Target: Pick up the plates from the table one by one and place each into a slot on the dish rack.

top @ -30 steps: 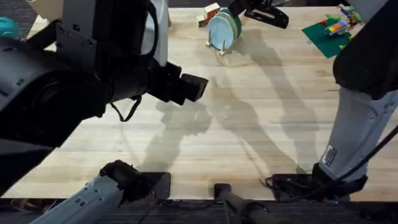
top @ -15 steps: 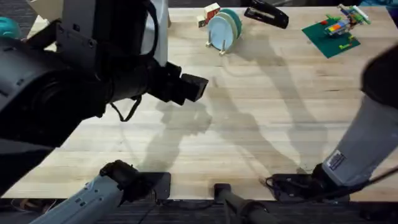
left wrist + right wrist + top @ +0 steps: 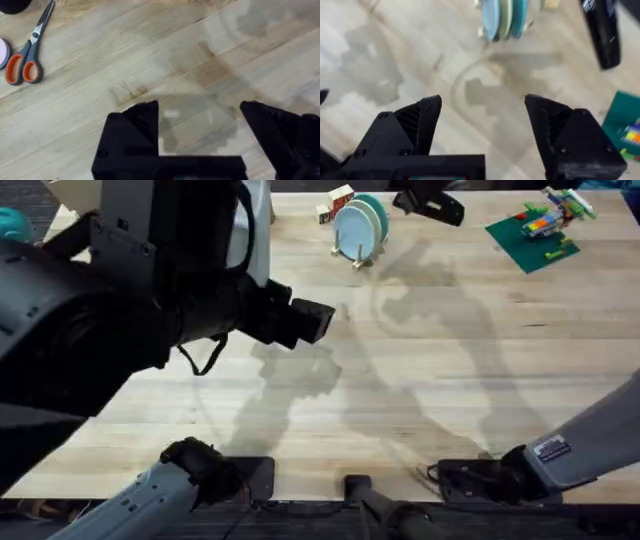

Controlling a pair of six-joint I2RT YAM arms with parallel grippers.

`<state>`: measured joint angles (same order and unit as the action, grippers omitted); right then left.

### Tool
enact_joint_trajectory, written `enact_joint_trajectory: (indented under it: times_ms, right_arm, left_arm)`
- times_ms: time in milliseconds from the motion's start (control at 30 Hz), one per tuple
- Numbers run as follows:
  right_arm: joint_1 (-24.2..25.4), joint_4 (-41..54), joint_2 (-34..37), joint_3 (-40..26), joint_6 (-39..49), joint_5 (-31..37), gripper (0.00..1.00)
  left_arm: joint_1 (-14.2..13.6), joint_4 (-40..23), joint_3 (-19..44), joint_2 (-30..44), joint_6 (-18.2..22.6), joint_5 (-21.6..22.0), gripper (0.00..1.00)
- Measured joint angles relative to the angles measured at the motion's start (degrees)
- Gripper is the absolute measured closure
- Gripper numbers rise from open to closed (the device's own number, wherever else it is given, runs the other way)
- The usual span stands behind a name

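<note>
All three plates (image 3: pixel 357 224) stand on edge in the dish rack (image 3: pixel 356 256) at the table's (image 3: pixel 420 380) far side; stiff, slick, best pinched by the rim; left gripper (image 3: pixel 200 130) and right gripper (image 3: pixel 482 122) hang spread, empty.

overhead: above my bases, looking down and forward.
left wrist: close over bare table (image 3: pixel 150 60).
right wrist: higher, facing the far dish rack (image 3: pixel 506 20), shared with overhead (image 3: pixel 358 228).

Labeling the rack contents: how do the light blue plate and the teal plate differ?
Colour: the light blue plate is pale, the teal plate a deeper turquoise. Position: the light blue plate stands at the front of the dish rack, face fully visible; the teal plate stands at the back, mostly hidden. Both stand on edge in the slots and look alike in size.
</note>
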<state>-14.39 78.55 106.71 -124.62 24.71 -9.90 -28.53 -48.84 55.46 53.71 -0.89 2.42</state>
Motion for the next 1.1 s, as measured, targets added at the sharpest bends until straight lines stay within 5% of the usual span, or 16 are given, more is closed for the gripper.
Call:
enact_joint_trajectory:
  times_ms: [333, 800, 1100]
  right_arm:
    - [-1.1, 7.8, -4.5, 2.8, -4.2, -2.0, 0.006]
    - [-4.7, -12.4, -27.8, 40.6, -13.2, -3.0, 0.005]
    - [-5.6, -13.2, -29.0, 45.5, -17.3, -3.0, 0.006]
  left_arm:
    - [0.0, -0.1, 0.0, 0.0, 0.0, 0.0, 0.007]
    - [0.0, -1.0, 0.0, -2.3, 0.0, 0.0, 0.008]
    - [0.0, -1.6, 0.0, -2.7, 0.0, 0.0, 0.008]
